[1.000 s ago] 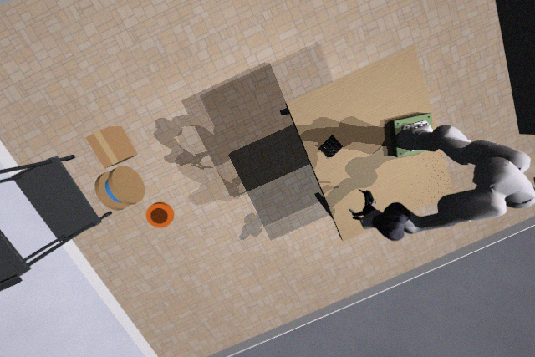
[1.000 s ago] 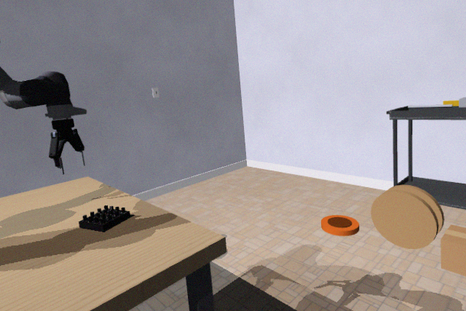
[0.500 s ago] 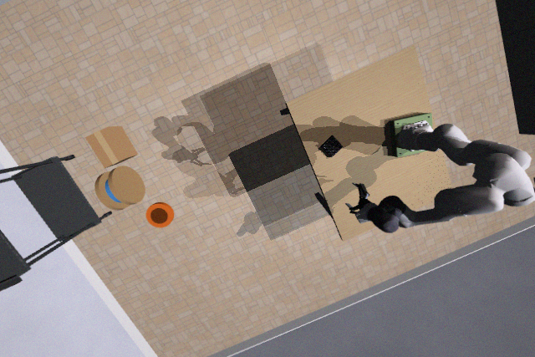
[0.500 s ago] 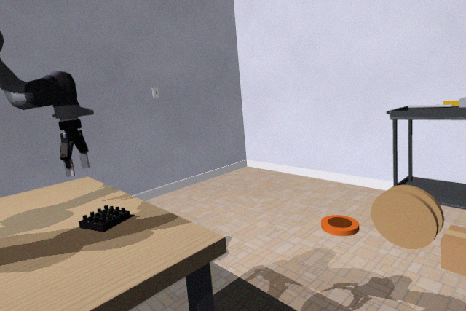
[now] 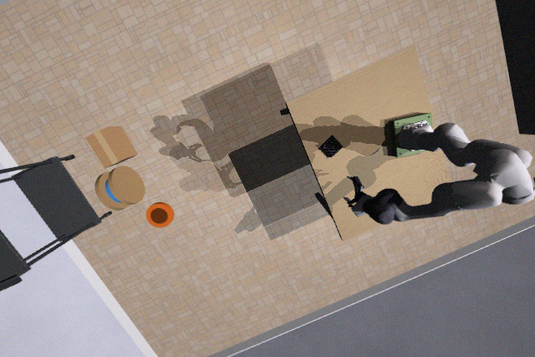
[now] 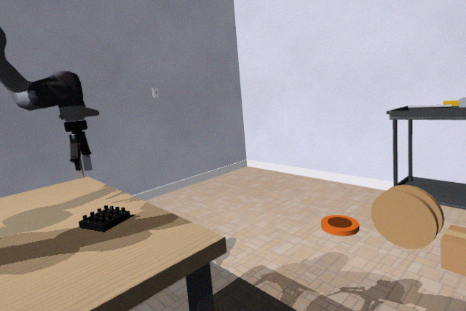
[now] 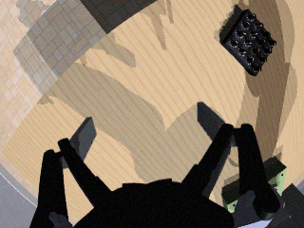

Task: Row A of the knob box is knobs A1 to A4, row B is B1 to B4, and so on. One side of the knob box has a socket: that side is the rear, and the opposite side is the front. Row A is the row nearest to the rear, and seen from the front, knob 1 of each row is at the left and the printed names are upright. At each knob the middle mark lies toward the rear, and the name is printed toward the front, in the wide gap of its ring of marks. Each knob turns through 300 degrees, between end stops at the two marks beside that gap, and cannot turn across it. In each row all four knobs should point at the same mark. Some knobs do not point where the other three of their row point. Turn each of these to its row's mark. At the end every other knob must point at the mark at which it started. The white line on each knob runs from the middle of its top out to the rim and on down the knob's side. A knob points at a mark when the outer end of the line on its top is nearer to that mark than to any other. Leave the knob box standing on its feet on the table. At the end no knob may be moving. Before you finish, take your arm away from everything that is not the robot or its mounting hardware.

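Note:
The black knob box [image 5: 330, 145] [image 6: 106, 218] [image 7: 249, 41] stands on the wooden table [image 5: 375, 85] [image 6: 113, 262] [image 7: 178, 45], near the table's edge. Its knobs are too small to read their lines or marks. My gripper [image 5: 348, 190] [image 6: 82, 167] [image 7: 144, 119] is open and empty. It hangs well above the table, off to one side of the box and clear of it. In the wrist view the box lies at the upper right, far beyond the fingertips.
The arm's green base plate [image 5: 415, 119] [image 7: 274, 167] sits on the table behind the box. On the floor are an orange ring [image 5: 149, 215] [image 6: 327, 228], a round wooden drum [image 5: 124, 184] [image 6: 403, 221] and a cardboard box [image 5: 111, 145] [image 6: 455, 249]. A black cart [image 5: 52, 197] [image 6: 425, 113] stands beyond.

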Controlling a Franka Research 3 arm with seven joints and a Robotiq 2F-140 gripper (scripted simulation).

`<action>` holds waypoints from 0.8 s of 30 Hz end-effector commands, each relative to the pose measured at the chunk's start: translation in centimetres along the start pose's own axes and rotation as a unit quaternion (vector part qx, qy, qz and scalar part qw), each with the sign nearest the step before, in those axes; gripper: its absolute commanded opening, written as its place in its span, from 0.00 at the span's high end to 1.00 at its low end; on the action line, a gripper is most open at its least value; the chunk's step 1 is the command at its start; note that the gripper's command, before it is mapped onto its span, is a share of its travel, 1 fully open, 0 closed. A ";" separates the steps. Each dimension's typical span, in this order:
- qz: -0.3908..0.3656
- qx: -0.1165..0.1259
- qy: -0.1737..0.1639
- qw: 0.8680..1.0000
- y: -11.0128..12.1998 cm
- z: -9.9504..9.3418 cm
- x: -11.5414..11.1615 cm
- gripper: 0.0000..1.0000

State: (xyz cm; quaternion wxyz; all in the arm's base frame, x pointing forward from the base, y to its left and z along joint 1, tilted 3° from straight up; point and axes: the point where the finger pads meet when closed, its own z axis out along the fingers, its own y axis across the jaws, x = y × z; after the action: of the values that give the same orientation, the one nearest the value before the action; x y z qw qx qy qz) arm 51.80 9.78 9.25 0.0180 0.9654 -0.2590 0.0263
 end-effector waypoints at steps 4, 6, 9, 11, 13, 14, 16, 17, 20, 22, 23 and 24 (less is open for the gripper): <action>-0.092 0.008 -0.003 0.996 2.0 0.2 1.3 0.00; -0.103 0.008 -0.003 0.995 2.6 0.3 1.7 0.00; -0.118 0.008 -0.003 0.993 3.5 0.4 2.1 0.00; -0.123 0.009 -0.003 0.992 3.8 0.4 2.3 0.00; -0.137 0.009 -0.003 0.990 4.7 0.5 2.7 0.00; -0.143 0.009 -0.003 0.990 5.0 0.6 2.9 0.00; -0.153 0.009 -0.003 0.988 5.7 0.7 3.2 0.00; -0.158 0.009 -0.003 0.987 6.0 0.7 3.3 0.00; -0.173 0.009 -0.003 0.985 6.9 0.8 3.7 0.00; -0.183 0.009 -0.003 0.983 7.5 0.9 3.9 0.00; -0.188 0.010 -0.003 0.982 7.8 0.9 4.1 0.00; -0.193 0.010 -0.003 0.981 8.1 1.0 4.2 0.00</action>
State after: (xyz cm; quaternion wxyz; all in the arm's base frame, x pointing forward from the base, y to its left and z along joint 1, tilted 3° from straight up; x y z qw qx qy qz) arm 51.39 1.52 8.68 0.0226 0.9898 -0.1390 0.0235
